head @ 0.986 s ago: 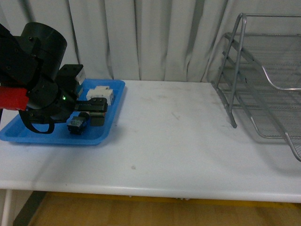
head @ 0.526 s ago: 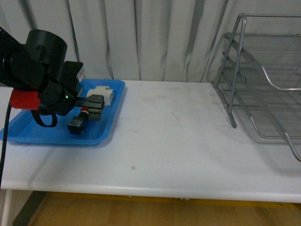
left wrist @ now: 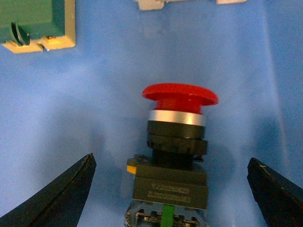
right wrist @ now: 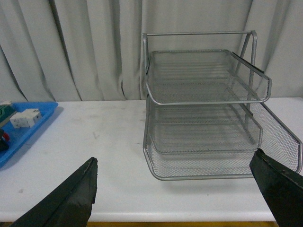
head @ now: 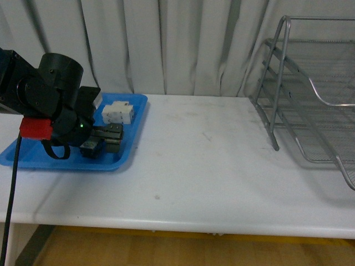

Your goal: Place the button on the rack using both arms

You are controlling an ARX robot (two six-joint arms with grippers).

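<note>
Both grippers spread; our left gripper point(left wrist: 170, 161) dropped back astride button point(left wrist: 177, 137) in tray point(left wrist: 94, 94), ungrasped; right gripper point(right wrist: 173, 158) waits facing rack point(right wrist: 203, 94).

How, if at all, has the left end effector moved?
Yes: the left end effector sank down around the red button in the blue plastic tray.
</note>
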